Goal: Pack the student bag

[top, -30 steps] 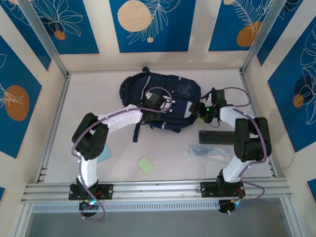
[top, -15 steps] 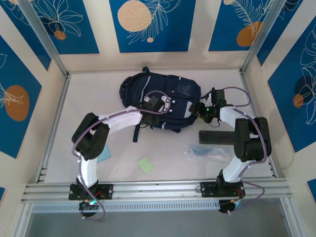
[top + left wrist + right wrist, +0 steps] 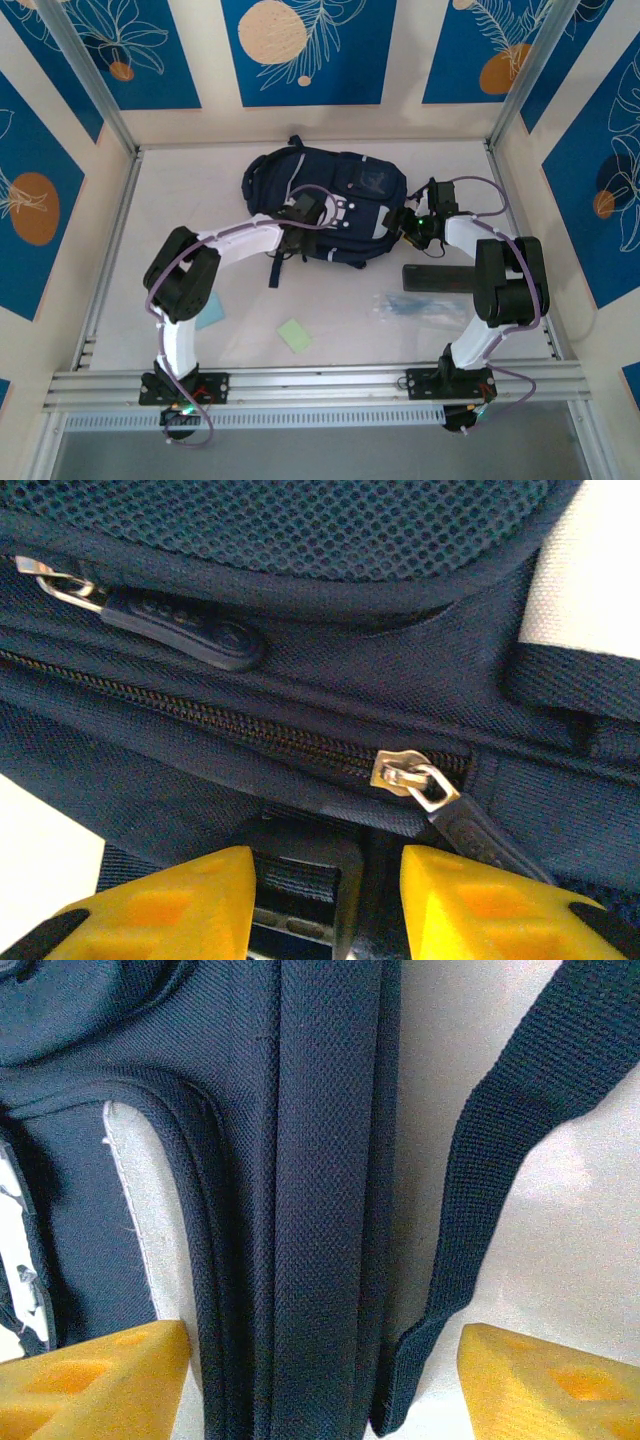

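Navy bag [image 3: 330, 190] is lying flat toward the far edge of the bench [image 3: 180, 200], roughly midway between the left and right edges. Its long axis runs parallel to that far edge. As far as I can see it's zipped up, so I'd say the packing proper hasn't started.

The bit that matters is the left gripper [image 3: 327, 870], which is at the bag's near side. Its fingers are parted, with some dark webbing showing in the gap, and it doesn't look like it's pinching anything. The zip slider [image 3: 400, 775] sits just ahead of it, off-centre and more or less in line with the right-hand finger rather than the gap. The zip runs sideways across the wrist view, so it follows the bag's long axis. The pull tab hangs down toward that same finger.

My guess is the next move is grabbing that tab. For that the gripper needs a small sideways nudge so the tab ends up between the fingers, then a drag along the zip line.

The right gripper [image 3: 325, 1360] is at the bag's right end, open wide and straddling the bag's edge seam, with a loose strap [image 3: 500, 1160] beside it. It isn't clamped on anything. The left arm is clearly closer to the slider, so this looks like its job, with the right one maybe steadying the bag.
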`<state>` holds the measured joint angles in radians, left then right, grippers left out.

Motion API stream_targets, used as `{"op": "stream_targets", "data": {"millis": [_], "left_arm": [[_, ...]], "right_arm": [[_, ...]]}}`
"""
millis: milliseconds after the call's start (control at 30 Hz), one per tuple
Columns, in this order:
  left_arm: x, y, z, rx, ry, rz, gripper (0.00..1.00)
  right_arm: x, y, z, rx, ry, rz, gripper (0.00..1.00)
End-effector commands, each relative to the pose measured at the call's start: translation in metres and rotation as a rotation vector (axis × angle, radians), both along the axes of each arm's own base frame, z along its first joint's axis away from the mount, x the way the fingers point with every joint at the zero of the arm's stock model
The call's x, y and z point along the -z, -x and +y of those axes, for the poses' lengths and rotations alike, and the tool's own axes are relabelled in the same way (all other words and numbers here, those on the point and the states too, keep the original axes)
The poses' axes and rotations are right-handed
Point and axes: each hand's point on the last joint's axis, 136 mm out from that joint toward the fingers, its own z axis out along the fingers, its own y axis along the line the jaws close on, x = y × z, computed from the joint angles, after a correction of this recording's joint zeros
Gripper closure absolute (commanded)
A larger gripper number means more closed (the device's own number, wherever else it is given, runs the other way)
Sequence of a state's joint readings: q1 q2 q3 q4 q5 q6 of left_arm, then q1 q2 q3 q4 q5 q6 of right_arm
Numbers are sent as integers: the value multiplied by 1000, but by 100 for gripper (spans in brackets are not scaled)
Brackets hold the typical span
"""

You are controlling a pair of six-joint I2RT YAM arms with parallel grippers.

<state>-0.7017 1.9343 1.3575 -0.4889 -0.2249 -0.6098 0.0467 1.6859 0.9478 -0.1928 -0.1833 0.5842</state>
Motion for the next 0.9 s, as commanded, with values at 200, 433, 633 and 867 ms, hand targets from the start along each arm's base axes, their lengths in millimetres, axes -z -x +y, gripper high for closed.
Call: {"op": "stream_targets", "data": {"millis": [200, 433, 633, 867], "left_arm": [[-39, -12, -10, 89, 11, -30, 48], [-23, -7, -12, 123, -7, 24, 56], [-10, -3, -25, 120, 53, 72, 62], [-30, -8, -46, 33, 239, 54, 42]], "right_arm": [[-3, -2, 3, -15, 9, -9, 28], [-2, -1, 4, -18, 8, -6, 28], [-4, -1, 2, -18, 21, -12, 28], [-5, 0, 2, -25, 28, -17, 28]]}}
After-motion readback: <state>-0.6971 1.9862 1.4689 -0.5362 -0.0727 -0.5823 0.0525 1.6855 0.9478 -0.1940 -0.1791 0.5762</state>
